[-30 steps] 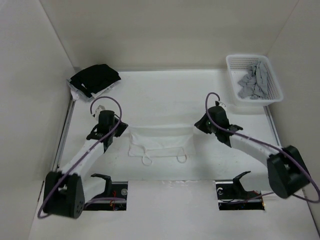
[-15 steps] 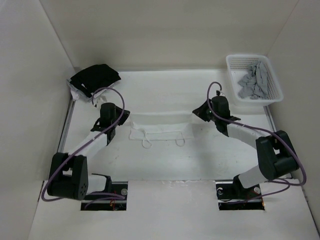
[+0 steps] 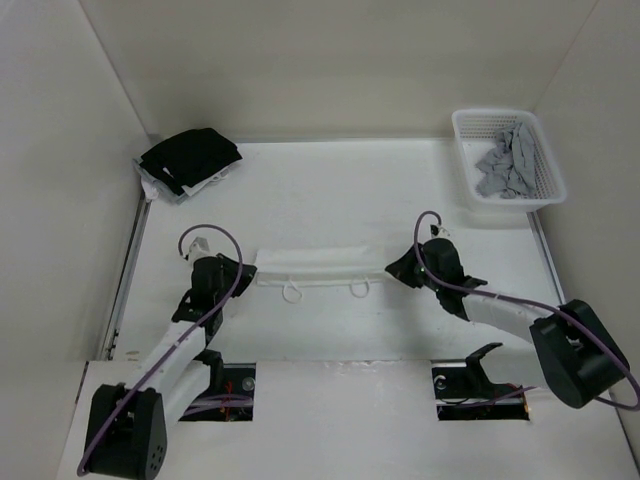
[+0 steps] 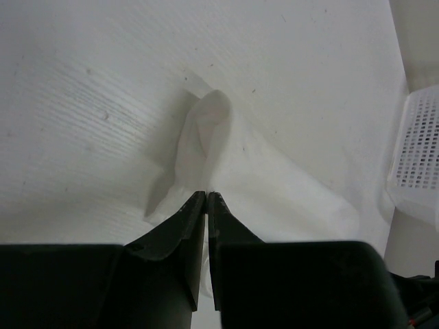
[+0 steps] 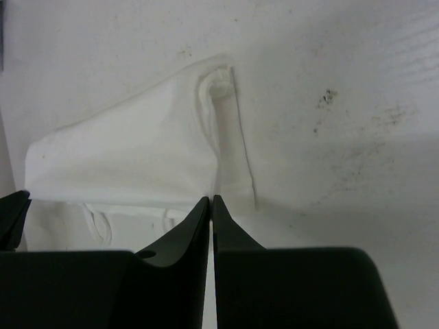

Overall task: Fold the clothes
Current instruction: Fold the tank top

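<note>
Thin white sleeveless camisole [image 3: 312,262] stretched as a narrow band mid white table [image 3: 330,190], 2 strap loops [image 3: 292,292] on the near side. Left gripper [image 4: 207,195] and right gripper [image 5: 210,200] jaws pinched on its ends (1 each).

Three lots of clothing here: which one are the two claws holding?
The white camisole, pinched at its ends by the left gripper and right gripper. The black stack and the grey garment in the basket lie untouched.

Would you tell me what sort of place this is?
Likely a lab robot cell for folding practice: bare white walls box in the table, two robot arms hold a white top, and a basket keeps a grey garment.
</note>
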